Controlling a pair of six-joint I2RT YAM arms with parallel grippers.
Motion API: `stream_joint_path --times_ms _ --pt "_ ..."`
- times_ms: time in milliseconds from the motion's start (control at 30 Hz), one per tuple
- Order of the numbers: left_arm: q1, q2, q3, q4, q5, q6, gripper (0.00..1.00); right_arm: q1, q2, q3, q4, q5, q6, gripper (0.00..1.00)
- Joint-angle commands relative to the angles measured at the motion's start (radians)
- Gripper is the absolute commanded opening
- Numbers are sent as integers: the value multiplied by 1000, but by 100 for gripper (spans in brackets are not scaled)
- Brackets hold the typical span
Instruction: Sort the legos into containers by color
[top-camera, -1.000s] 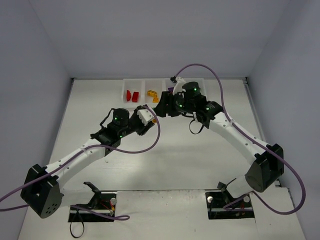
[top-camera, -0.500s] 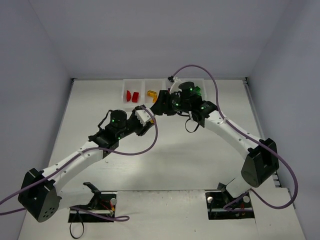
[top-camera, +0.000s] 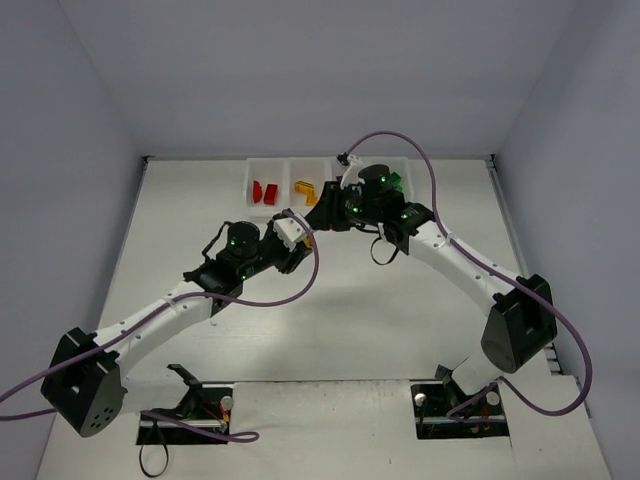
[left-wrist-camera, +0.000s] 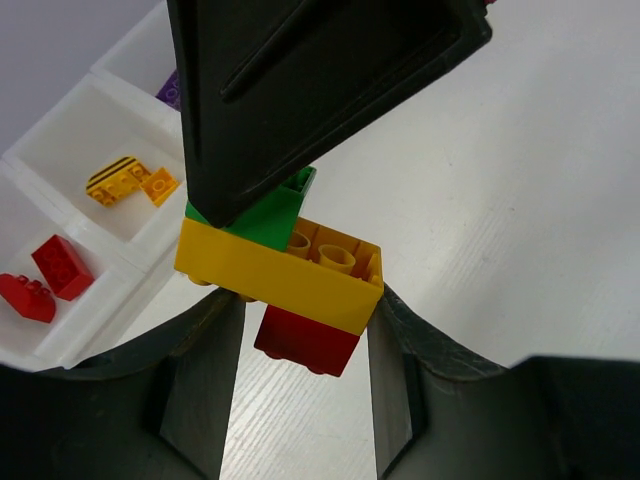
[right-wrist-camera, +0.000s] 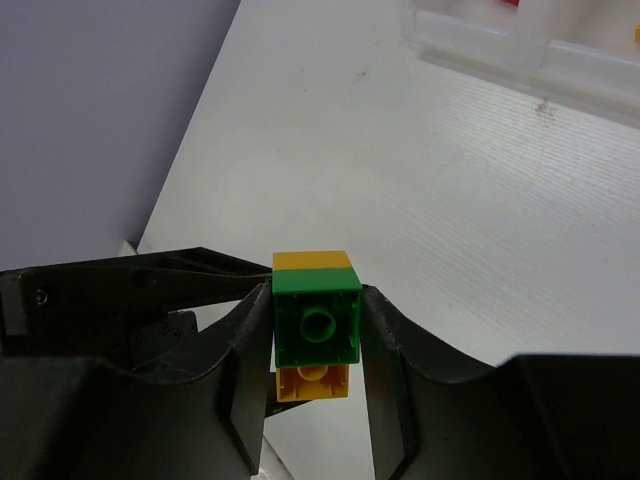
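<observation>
A clump of legos hangs above the table between both grippers: a green brick (right-wrist-camera: 317, 325) on a yellow brick (left-wrist-camera: 280, 270), with a red brick (left-wrist-camera: 305, 340) under it. My left gripper (left-wrist-camera: 300, 330) is shut on the yellow brick's sides. My right gripper (right-wrist-camera: 317, 335) is shut on the green brick, and its black finger (left-wrist-camera: 300, 90) fills the top of the left wrist view. In the top view the two grippers meet at the clump (top-camera: 309, 236), just in front of the containers (top-camera: 290, 180).
The bin row (left-wrist-camera: 40, 150) holds red bricks (top-camera: 264, 190), yellow-orange bricks (top-camera: 305, 187), a purple piece (left-wrist-camera: 168, 90) and a green brick (top-camera: 396, 182). It also shows at the top of the right wrist view (right-wrist-camera: 520, 50). Grey walls enclose the table.
The right arm has swung a little left and the left wrist has moved slightly right. The two grippers stay together at the clump.
</observation>
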Motion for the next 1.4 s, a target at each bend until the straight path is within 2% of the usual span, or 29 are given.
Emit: stream_joint_path --times_ms 0,133,433,633,767,867,1100,1200,1233,1267,1333,1367 --pt "7 40 38 50 -61 -103 0 -22 -74 -11 76 -20 -11 0" --pt "19 100 68 14 -55 -169 0 -54 -97 -31 66 -31 -23 0" --pt "21 140 76 26 -37 -181 0 -172 -142 -28 12 -5 -100 0" --pt "21 77 50 40 -1 -138 0 -281 -94 18 -37 280 -225 2" --pt "21 13 21 38 34 -100 0 -371 35 73 -33 415 -268 3" --pt "21 -35 -7 40 57 -85 0 -417 151 161 -14 420 -276 4" --pt "21 -69 -21 26 68 -88 0 -427 400 371 3 411 -273 7" --pt "21 -63 -11 23 68 -92 0 -427 481 438 6 402 -285 19" --pt "21 -61 -8 23 71 -91 0 -427 509 451 4 397 -288 32" --pt "21 -58 -7 23 71 -92 0 -427 515 469 4 395 -291 41" --pt "21 -58 -7 29 74 -91 0 -427 521 477 4 395 -293 56" --pt "21 -58 -7 30 74 -92 0 -427 520 478 4 394 -295 60"
